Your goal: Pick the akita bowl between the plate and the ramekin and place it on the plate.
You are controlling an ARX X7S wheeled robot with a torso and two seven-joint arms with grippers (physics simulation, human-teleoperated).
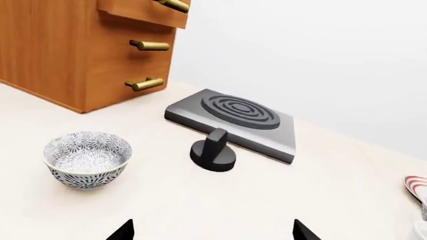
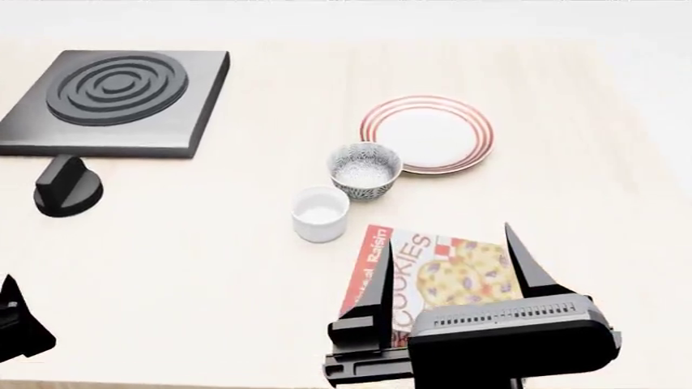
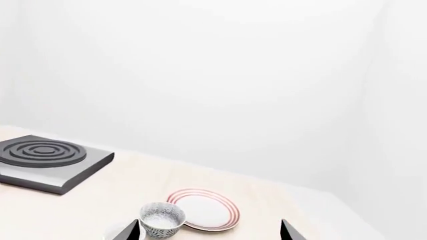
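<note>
The speckled akita bowl stands upright between the red-ringed plate and the plain white ramekin, close to the plate's rim. My right gripper hovers open and empty over a cookie box, nearer to me than the bowl. In the right wrist view the akita bowl and plate lie ahead of the open gripper. My left gripper is open and empty at the near left; only a dark part of it shows in the head view.
A cookie box lies flat under the right gripper. A black hob and its knob sit at the far left. The left wrist view shows a look-alike speckled bowl near a wooden drawer unit.
</note>
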